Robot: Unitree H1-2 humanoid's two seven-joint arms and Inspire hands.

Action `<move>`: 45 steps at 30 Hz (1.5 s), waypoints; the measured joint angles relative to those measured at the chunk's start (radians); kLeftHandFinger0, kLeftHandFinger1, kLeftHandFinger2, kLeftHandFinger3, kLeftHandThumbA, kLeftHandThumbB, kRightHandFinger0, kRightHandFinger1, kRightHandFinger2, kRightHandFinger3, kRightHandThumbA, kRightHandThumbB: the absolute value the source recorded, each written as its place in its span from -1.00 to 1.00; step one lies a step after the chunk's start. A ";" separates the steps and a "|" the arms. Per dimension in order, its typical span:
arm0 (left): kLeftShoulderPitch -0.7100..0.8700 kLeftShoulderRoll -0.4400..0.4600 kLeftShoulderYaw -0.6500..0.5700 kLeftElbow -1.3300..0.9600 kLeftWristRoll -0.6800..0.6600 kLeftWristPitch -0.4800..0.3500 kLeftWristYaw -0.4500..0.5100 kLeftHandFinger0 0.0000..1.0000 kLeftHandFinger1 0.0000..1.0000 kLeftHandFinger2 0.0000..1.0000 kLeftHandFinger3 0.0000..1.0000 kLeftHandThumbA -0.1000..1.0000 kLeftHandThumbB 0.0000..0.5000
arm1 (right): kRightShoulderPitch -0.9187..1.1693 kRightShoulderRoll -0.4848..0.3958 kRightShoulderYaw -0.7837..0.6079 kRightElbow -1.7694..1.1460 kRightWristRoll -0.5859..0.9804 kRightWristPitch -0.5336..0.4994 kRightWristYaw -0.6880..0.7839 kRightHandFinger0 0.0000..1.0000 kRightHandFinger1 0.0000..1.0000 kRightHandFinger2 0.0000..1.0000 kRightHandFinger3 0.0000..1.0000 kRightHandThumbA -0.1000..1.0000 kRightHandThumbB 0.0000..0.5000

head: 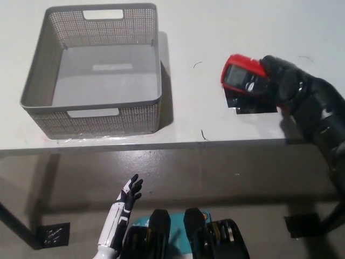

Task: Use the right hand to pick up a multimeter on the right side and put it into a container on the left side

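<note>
- My right robot hand point(280, 81) is wrapped round the multimeter point(243, 77); fingers closed on its right end, red case and screen sticking out to the left.
- Multimeter looks tilted, left end raised, just above the white surface point(215, 32). A dark patch sits under it; can't tell if that's shadow or part of the meter touching down.
- Container point(91, 70) is on the left of the surface, well apart from the multimeter, open top, nothing in it.
- My left robot hand point(125, 200) hangs low below the surface edge, fingers spread, holding nothing.
- Risk 1: I judge the grip is off-centre, on one end only. The free end could swing or slip out during the carry across.
- Risk 2: the container's near right wall is tall. Travel too low and the meter clips the rim, could shove the container or knock the meter loose.
- Risk 3: release from too high and the meter lands hard on the container floor; screen side could take the hit.
- Risk 4: container sits near the front edge of the surface; a push could send it toward the drop.
- Surface: plain white, flat, a few small dark marks, otherwise bare between the two items.
- Room: brownish floor below, a dark leg of the surface at lower left, dark fittings on the floor at both lower corners.
</note>
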 measured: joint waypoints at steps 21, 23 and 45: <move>0.008 0.000 0.002 0.022 0.000 0.006 0.000 1.00 1.00 1.00 1.00 1.00 0.74 | 0.059 -0.086 -0.795 0.001 0.343 0.032 -0.006 -1.00 -0.98 0.26 1.00 -1.00 -0.57; 0.010 0.000 0.002 0.021 0.000 0.006 0.000 1.00 1.00 1.00 1.00 1.00 0.74 | 0.070 -0.087 -0.865 0.003 0.380 0.038 -0.006 -1.00 -0.98 0.21 1.00 -1.00 -0.64; 0.033 0.011 -0.002 0.020 0.018 0.004 0.006 1.00 1.00 1.00 1.00 1.00 0.83 | 0.037 0.157 -1.272 0.014 0.766 0.199 0.100 -1.00 -0.87 0.07 0.85 -1.00 -0.59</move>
